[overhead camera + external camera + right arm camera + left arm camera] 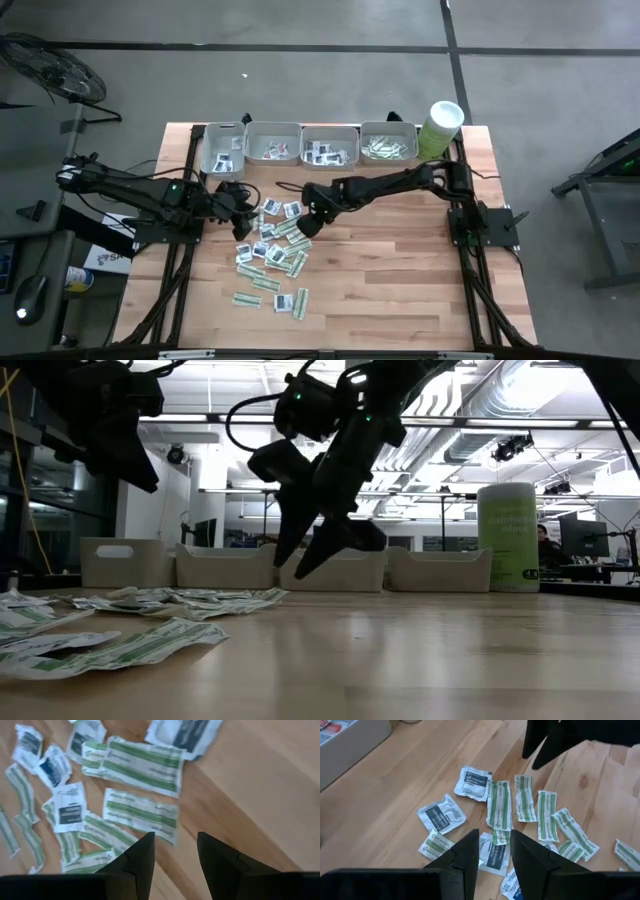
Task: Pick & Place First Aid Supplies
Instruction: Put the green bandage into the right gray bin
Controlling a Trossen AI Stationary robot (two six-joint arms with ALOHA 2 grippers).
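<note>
- Looking straight down, the high view shows a light wooden slatted table (400, 260) with four grey rectangular plastic trays (300, 143) lined along its far edge and a tall pale green cylinder tub with a white lid (441, 128) just beside the rightmost tray. The first aid supplies (272, 252), small flat sachets, some narrow green-white strips and some squarish white with dark marks, lie scattered on the left half of the table; more lie inside the trays. The left gripper (243, 217) sits at the left edge of the scatter, the right gripper (306, 225) at its right edge.
- The low view shows the right gripper (305, 550) raised above the table with its two fingers spread apart and nothing between them. Sachets lie flat at the near left, the trays and tub behind.
- The left wrist view shows the left gripper (494, 855) with fingers parted and empty, above strips and square sachets on the wood.
- The right wrist view shows the right gripper (175, 855) with fingers apart, holding nothing, over green-white strips.
</note>
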